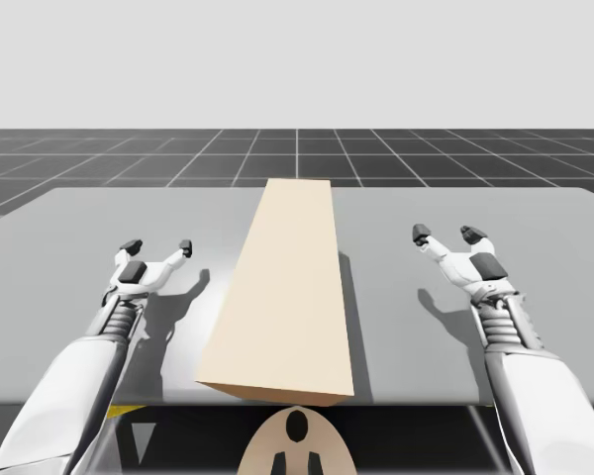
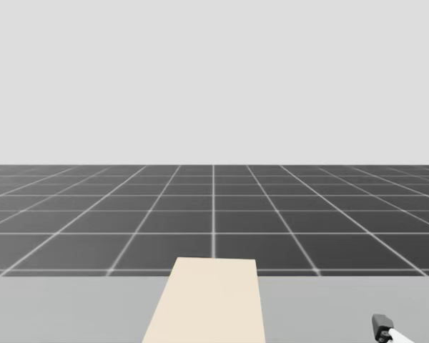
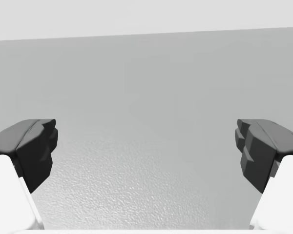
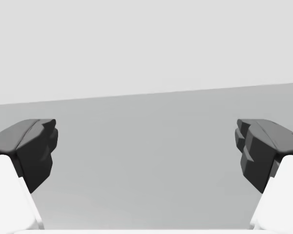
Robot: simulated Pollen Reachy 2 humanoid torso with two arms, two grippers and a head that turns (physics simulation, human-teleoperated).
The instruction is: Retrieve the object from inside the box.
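A long tan box (image 1: 285, 297) lies closed along the middle of the grey table (image 1: 79, 297), running from the near edge toward the far side; its far end (image 2: 211, 304) shows in the head view. What it holds is hidden. My left gripper (image 1: 158, 245) hovers open to the left of the box, with nothing between its fingers (image 3: 31, 151). To the right of the box my right gripper (image 1: 447, 235) stands open and empty too, its dark fingertips (image 4: 263, 151) wide apart. A dark fingertip (image 2: 381, 326) of an arm shows low at the right in the head view.
The table's far edge (image 1: 475, 190) borders a dark gridded floor (image 2: 214, 214). Bare grey tabletop (image 3: 146, 146) lies ahead of my left gripper, and more of it ahead of my right gripper (image 4: 146, 161).
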